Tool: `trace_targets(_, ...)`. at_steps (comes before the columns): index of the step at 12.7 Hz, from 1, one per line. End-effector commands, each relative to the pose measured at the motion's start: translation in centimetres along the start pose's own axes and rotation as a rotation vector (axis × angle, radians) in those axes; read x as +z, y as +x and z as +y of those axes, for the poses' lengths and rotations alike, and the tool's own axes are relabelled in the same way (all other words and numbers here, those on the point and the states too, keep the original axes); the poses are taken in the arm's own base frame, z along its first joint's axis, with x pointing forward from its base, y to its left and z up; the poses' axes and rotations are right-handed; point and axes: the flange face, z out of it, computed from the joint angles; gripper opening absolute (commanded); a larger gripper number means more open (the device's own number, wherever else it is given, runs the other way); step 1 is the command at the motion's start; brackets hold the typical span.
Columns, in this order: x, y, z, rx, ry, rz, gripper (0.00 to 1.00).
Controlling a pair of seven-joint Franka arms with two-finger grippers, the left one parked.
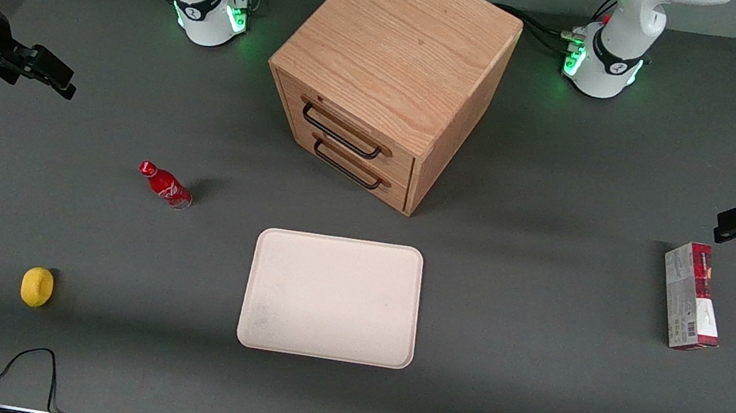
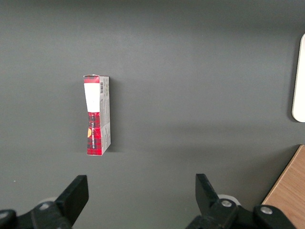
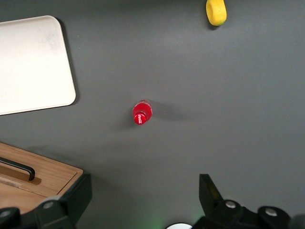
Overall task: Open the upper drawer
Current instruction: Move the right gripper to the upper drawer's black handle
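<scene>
Above the table's working-arm end hangs the tool (image 1: pixel 56 79), fingers spread; red bottle (image 1: pixel 164 185) stands between it and the shut upper drawer (image 1: pixel 343 130).

A robotics lab — 2 white arm bases (image 1: pixel 211 8) with green lights bolted to a grey table (image 1: pixel 532 380). Cables (image 1: pixel 28 371) trail at 7 o'clock — test props scattered about.

You see the front view looking steeply down from high above the table, the oak cabinet (image 1: pixel 388 77) centred. Your right wrist camera looks straight down past the gripper (image 3: pixel 143 200), closer in, sharing the red bottle (image 3: pixel 142 113), lemon (image 3: pixel 216 11) and tray (image 3: pixel 33 64) near that cabinet. Your left wrist view shares the carton (image 2: pixel 97 115).
</scene>
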Motion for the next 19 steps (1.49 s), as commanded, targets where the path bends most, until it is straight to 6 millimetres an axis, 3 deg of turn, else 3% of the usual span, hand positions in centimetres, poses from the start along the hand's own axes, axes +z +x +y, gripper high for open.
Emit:
trace_targets(1, -0.7, 0.2, 0.1, -0.009, -0.001, -0.003, 1.00)
trace_targets(4, -0.6, 3.0, -1.2, -0.012, 0.058, -0.002, 1.00)
trace_targets(5, -0.7, 4.2, -3.3, -0.053, 0.077, 0.005, 1.00)
trace_targets(7, -1.0, 4.5, -10.1, -0.180, 0.093, 0.014, 1.00)
trace_targets(9, -0.8, 2.3, -16.7, -0.360, 0.110, 0.009, 1.00)
trace_targets(13, -0.6, -3.6, -26.4, -0.726, 0.131, 0.004, 1.00)
trace_targets(14, -0.6, -5.0, -28.1, -0.782, 0.135, -0.001, 1.00)
trace_targets(16, 0.1, -6.1, -29.3, -0.820, 0.143, -0.027, 1.00)
trace_targets(19, 3.4, -6.8, -32.3, -0.881, 0.169, -0.101, 1.00)
